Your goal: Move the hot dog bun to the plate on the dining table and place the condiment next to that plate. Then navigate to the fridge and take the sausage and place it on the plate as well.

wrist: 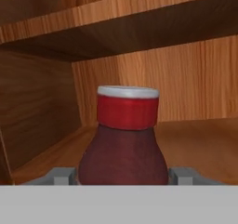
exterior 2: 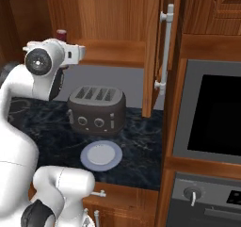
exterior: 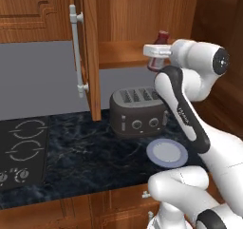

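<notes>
1. Condiment [wrist: 123, 139] is held tilted in the gripper, in the air in front of the open cabinet shelf [exterior: 118, 54], above and behind the toaster [exterior: 138, 111].
2. Gripper [wrist: 123, 174] is around the bottle's middle, one fingertip [wrist: 62, 175] on each side, jaws wide.
3. Small blue-grey plate [exterior: 166, 153] lies on the black counter [exterior: 85, 161] just in front of the toaster.
4. Cabinet door [exterior: 88, 47] hangs open left of the toaster.
</notes>
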